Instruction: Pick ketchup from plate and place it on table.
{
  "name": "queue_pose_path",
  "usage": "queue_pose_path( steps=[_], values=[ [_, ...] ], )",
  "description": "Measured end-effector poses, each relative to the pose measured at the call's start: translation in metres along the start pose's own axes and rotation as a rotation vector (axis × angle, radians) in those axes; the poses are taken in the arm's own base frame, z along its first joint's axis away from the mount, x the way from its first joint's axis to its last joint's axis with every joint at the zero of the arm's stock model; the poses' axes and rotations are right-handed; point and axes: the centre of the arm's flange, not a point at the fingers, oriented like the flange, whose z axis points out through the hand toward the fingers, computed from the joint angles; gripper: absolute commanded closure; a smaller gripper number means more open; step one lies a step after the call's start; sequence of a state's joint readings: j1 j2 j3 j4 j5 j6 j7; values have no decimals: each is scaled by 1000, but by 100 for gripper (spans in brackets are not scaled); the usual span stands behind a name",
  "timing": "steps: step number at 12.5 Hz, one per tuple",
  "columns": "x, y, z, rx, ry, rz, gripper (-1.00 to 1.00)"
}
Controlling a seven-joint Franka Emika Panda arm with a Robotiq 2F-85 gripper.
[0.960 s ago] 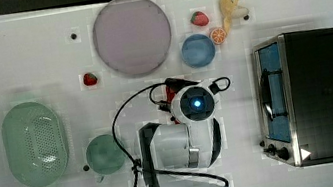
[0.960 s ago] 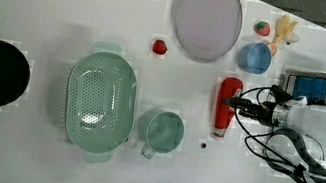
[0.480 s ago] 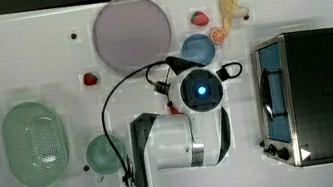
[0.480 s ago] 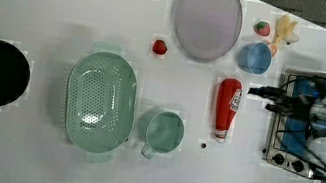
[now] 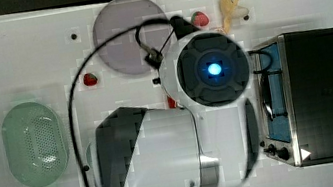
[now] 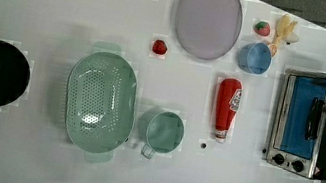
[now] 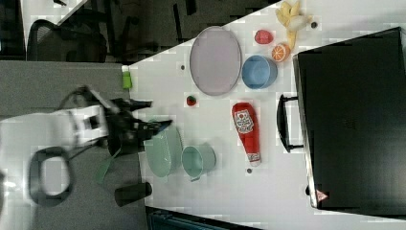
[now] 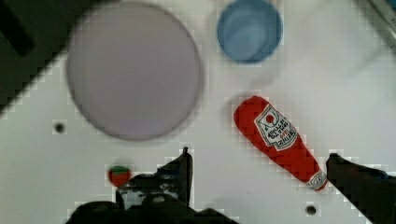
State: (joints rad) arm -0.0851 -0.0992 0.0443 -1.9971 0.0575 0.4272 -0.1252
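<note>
Ketchup (image 8: 276,138) flat on table (image 8: 224,182), mid-right of wrist frame, off plate (image 8: 134,70); gripper (image 8: 259,175) wide open, empty, high above the table.

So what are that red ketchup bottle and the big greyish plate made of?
The ketchup bottle looks like smooth matte plastic, probably a toy: even red, printed label. The plate seems matte plastic too, a flat uniform mauve-grey without glare, though ceramic can't be excluded.

White arm (image 5: 165,159) with black cables, dark cap, glowing blue light.
</note>
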Motion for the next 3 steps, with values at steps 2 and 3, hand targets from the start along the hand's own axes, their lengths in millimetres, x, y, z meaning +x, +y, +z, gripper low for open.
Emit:
queue_pose_path(
  steps=[2, 3],
  values=[
    [-4, 2, -44, -14, -4, 40, -100],
    [-7, 1, -59, -15, -6, 46, -100]
  ],
)
